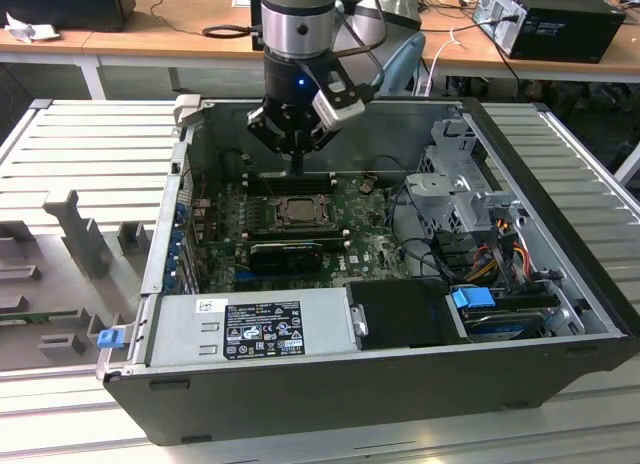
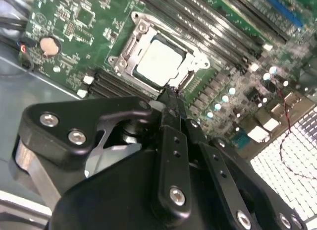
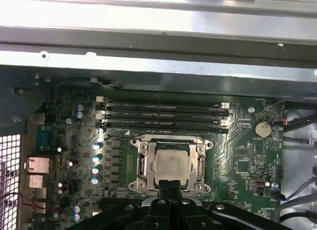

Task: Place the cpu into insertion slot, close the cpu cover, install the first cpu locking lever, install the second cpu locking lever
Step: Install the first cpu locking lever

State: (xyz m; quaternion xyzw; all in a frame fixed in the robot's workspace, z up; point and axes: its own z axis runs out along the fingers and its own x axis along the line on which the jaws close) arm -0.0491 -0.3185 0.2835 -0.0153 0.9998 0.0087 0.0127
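- Black steel computer case [image 1: 400, 384] is laid open on the bench [image 1: 90, 144], with the green board [image 3: 242, 141] exposed.
- Gripper [image 3: 171, 186] is seen closed with nothing pinched, its tips in the air above the cpu socket.
- Cover, thin springy sheet, is judged best pushed at its rim.
- Cpu [image 3: 171, 163], judged light, stiff and fragile, is seated under the cover's window and best held by its edges.

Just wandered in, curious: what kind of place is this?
Likely a robotics lab or computer-assembly workshop: a robot arm over an opened computer case on a metal bench, cable-strewn wooden desks behind.
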